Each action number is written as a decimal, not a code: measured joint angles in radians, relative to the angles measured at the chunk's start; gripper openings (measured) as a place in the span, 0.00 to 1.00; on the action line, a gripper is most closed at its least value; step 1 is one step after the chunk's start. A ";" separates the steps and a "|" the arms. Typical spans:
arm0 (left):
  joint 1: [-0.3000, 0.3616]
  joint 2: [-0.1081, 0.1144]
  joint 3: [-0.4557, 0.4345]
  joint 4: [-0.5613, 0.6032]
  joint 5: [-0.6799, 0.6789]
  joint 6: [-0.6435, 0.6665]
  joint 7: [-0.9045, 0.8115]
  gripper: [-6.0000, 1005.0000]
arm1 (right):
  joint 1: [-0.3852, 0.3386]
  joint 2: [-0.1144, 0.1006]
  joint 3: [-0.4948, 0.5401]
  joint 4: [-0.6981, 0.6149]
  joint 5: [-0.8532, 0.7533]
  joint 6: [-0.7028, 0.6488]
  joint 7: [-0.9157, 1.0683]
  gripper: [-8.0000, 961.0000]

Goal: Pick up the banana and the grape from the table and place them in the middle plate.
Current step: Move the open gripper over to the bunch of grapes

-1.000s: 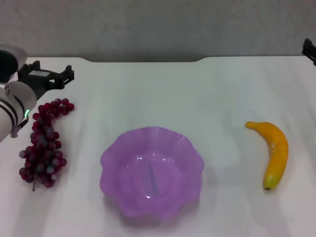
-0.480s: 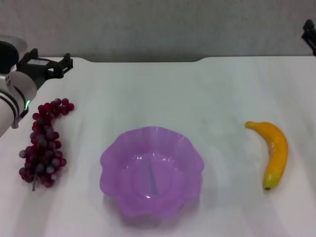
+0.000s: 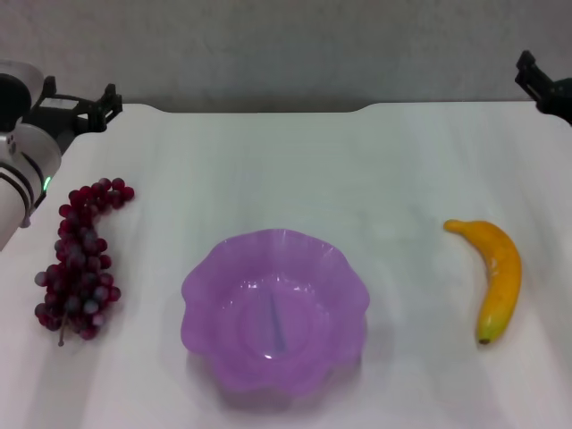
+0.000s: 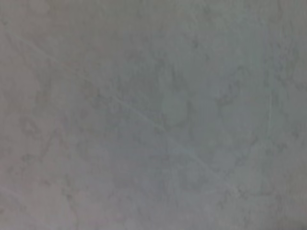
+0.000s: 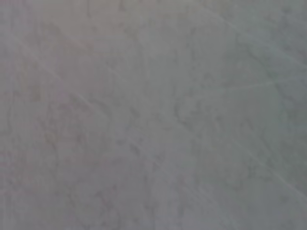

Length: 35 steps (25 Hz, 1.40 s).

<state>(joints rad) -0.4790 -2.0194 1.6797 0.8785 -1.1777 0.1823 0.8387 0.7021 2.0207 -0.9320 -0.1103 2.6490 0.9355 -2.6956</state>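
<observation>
Grape (image 3: 79, 259) clear of left jaws (image 3: 100, 105)

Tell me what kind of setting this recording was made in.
Probably a lab or staged test bench, not a kitchen: a bare white table against a plain grey wall, holding only an empty middle plate between the grape and a plastic-looking banana.

Middle plate (image 3: 274, 311) sits near-centre on the table (image 3: 295, 161), grape (image 3: 79, 256) well apart to its left, banana (image 3: 494, 275) well apart to its right, nothing in the plate.
</observation>
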 joint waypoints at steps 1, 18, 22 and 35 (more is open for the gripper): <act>0.000 -0.001 0.000 0.000 0.000 0.000 0.003 0.85 | 0.006 -0.001 -0.003 0.000 -0.004 -0.007 0.003 0.93; 0.004 -0.010 -0.010 -0.015 -0.009 0.093 0.012 0.85 | 0.005 -0.001 -0.007 -0.001 0.040 -0.068 0.040 0.92; 0.100 -0.009 -0.027 0.143 -0.009 -0.039 0.080 0.85 | 0.001 -0.002 -0.013 0.000 0.037 -0.073 0.040 0.93; 0.076 -0.010 -0.360 0.395 0.514 -0.662 -0.425 0.85 | -0.001 -0.005 -0.019 0.001 0.033 -0.078 0.038 0.93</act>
<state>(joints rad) -0.4026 -2.0298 1.3192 1.2737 -0.6640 -0.4794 0.4134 0.7007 2.0156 -0.9506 -0.1089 2.6819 0.8577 -2.6580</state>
